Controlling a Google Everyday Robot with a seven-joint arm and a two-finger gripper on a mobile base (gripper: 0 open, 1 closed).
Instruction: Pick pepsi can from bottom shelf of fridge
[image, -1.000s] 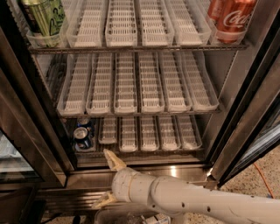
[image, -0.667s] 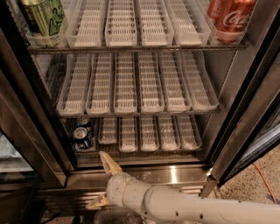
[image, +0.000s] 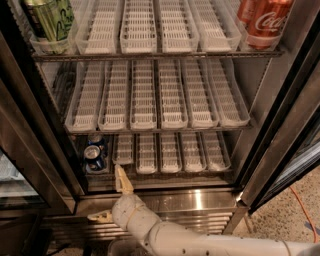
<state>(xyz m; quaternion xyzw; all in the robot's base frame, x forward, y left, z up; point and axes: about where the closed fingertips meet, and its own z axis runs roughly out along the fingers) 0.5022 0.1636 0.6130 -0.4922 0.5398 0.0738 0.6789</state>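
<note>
**Open drinks cooler, approach to the lowest rack.** We see the fridge (image: 260, 95) with its door swung aside, so that all three racks are reachable from the front.

The pepsi can (image: 93, 156) stands upright at the far left of the bottom shelf (image: 172, 175), at the front of its lane. What appears to be a second dark can sits directly behind it. The white slotted trays (image: 160, 152) to its right hold nothing. They slope toward the front, presumably so that stock slides forward to the lip, which would explain why the can sits within easy reach.

A green can (image: 50, 20) and a red Coca-Cola can (image: 265, 22) occupy the outer lanes of the top rack, well apart from the target.

The white arm (image: 200, 245) enters from the lower right and runs low along the bottom edge, bending upward at the wrist. The gripper (image: 105, 192) is held in front of the steel ledge, just below and slightly right of the pepsi can, not touching it. Its tan fingers (image: 122, 181) are spread wide apart, one pointing up toward the shelf and the other out to the left. We judge this to be a pre-grasp pose; the gripper must yet rise and advance for the jaws to straddle the can.
</note>
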